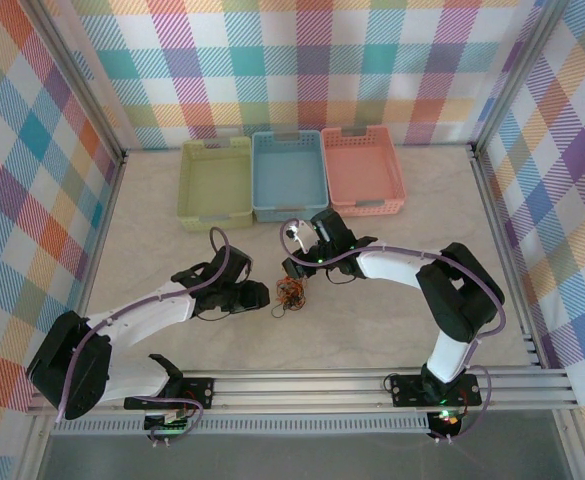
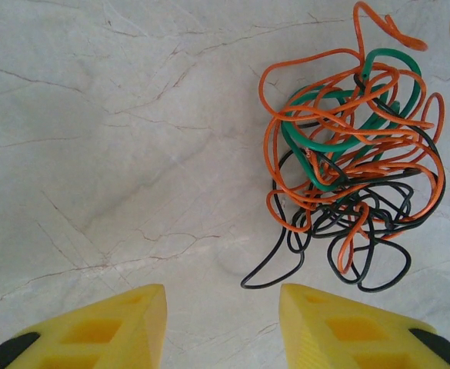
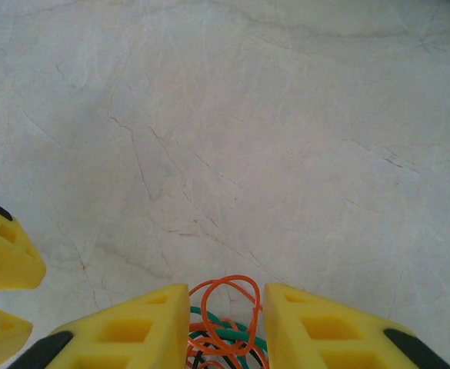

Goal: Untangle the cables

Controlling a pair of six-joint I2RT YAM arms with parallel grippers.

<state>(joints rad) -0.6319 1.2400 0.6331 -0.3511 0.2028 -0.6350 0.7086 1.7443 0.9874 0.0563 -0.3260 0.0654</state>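
Note:
The cables [image 1: 290, 294] are one small tangle of orange, green and black wires on the marble table, between the two grippers. In the left wrist view the cables [image 2: 348, 154] lie ahead and to the right of my left gripper [image 2: 223, 315], which is open with bare table between its yellow fingers; one black loop comes close to the right finger. My right gripper [image 3: 226, 307] has the cables [image 3: 235, 277] beyond its open fingers, lying on the table. From above, the right gripper [image 1: 297, 270] is at the tangle's far side and the left gripper [image 1: 262, 297] just left of it.
Three baskets stand side by side at the back: green [image 1: 215, 182], blue [image 1: 289, 175] and pink [image 1: 362, 170]. Plaid walls close in the table on three sides. The left gripper's yellow fingers [image 3: 1, 261] show at the left edge of the right wrist view.

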